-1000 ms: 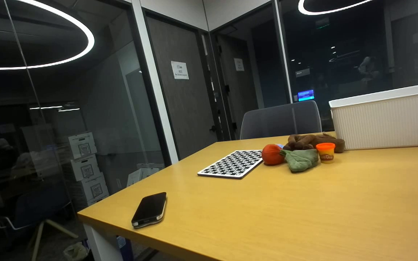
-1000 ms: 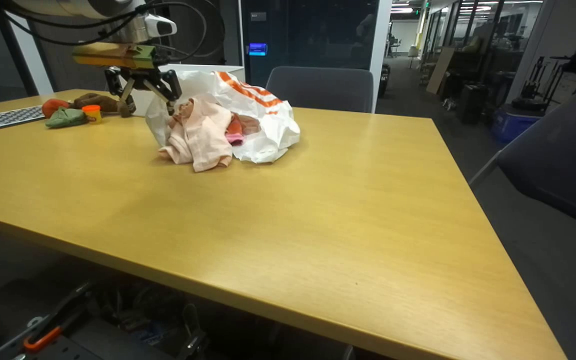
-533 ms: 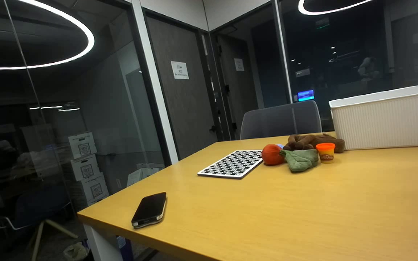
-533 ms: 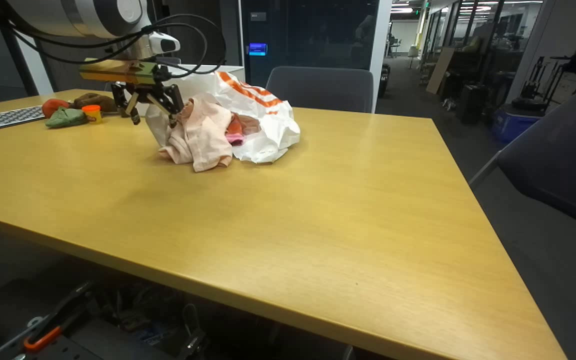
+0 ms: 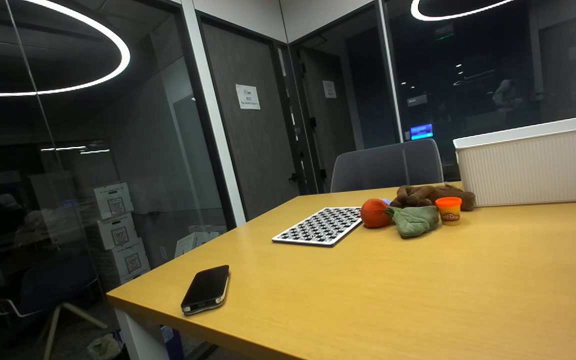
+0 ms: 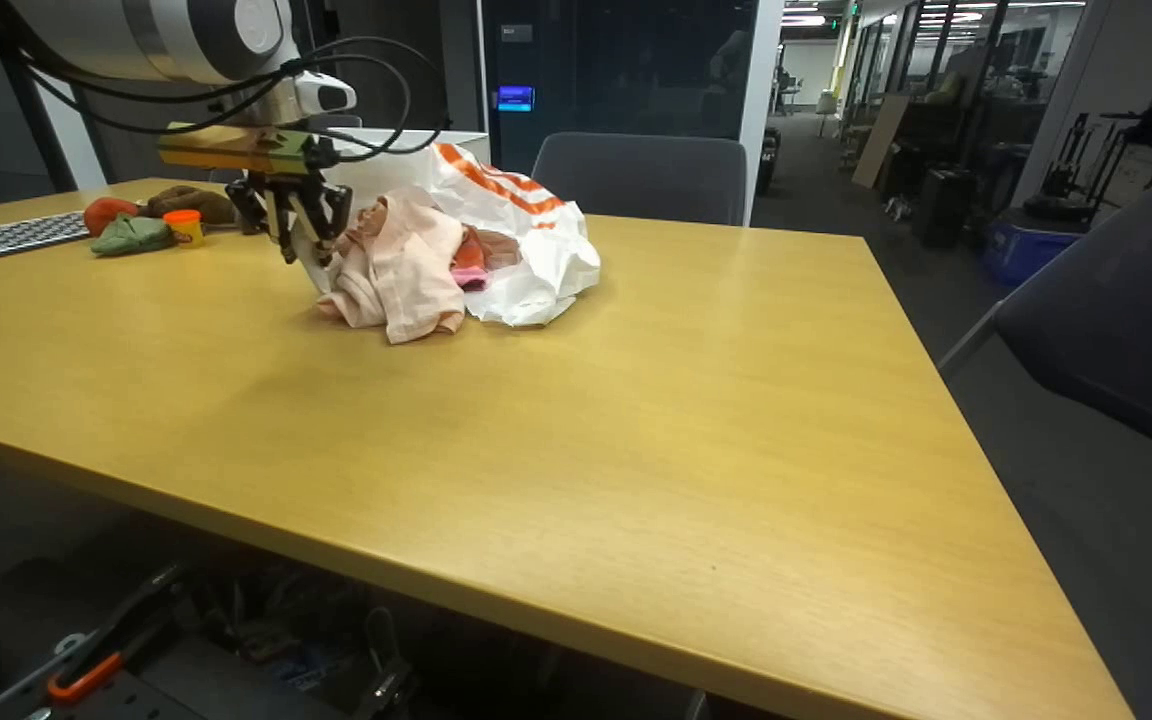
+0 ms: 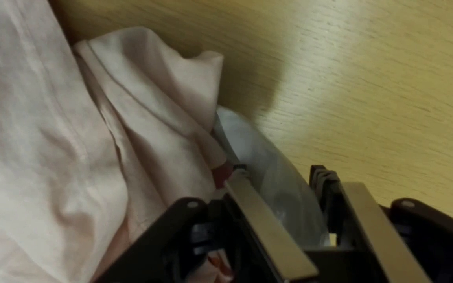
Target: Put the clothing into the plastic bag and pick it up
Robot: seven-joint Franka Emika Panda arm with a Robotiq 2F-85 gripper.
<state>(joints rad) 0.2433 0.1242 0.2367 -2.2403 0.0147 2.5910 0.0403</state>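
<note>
Pale pink clothing (image 6: 401, 270) spills out of the mouth of a white plastic bag (image 6: 546, 262) with orange stripes, its lower end resting on the table. Redder cloth (image 6: 469, 262) shows deeper inside. At the bag's near-left side is my gripper (image 6: 306, 252), pointing down. From the wrist, the bag's thin rim (image 7: 250, 141) runs between the two fingers of the gripper (image 7: 280, 171), which stand part-way apart with a gap around it. One finger is on the clothing side, the other on the outside over bare wood. No firm pinch is visible.
Left of the bag lie an orange-red plush (image 5: 375, 213), a green leaf-shaped cloth (image 5: 415, 221), a brown plush (image 5: 418, 195), an orange tub (image 5: 449, 211) and a checkered board (image 5: 320, 226). A white ribbed box (image 5: 533, 167) stands behind. A phone (image 5: 207, 289) sits near the table edge.
The arm came down beside the bag's left rim and the jaws, wide apart before, have drawn closer together around that rim. The clothing has hardly moved.
</note>
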